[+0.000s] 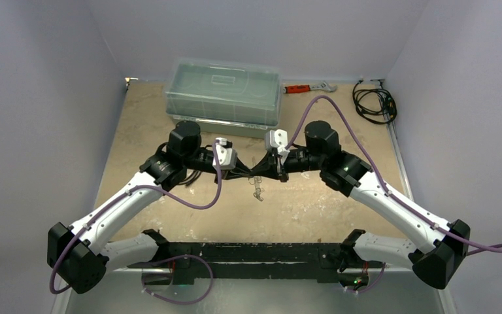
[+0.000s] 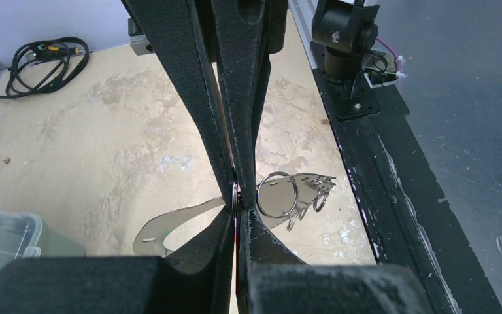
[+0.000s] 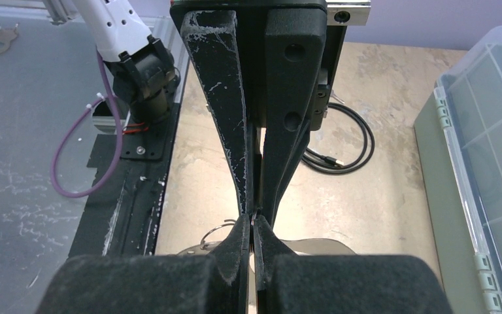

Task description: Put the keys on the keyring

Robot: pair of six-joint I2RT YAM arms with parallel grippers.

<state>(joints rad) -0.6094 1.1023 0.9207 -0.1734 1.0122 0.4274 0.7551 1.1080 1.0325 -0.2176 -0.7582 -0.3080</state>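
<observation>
Left wrist view, keyring [image 2: 276, 195] crosswise, small rings pointing right

The left gripper [image 2: 238, 216] is shut tight on the thin wire of the keyring [image 2: 235, 195]. The right gripper [image 2: 234, 180] reaches in from the far side and meets it tip to tip, pinching the same wire. Just left of the left gripper, the flat tag [image 2: 163, 229] sticks out. Just right of it are the small silver rings [image 2: 304, 186]. Behind them is the tan worktop [image 2: 117, 144]. Far off to the left lies a black cable [image 2: 39, 59], and close by on the left is a clear box [image 2: 0, 235].
</observation>
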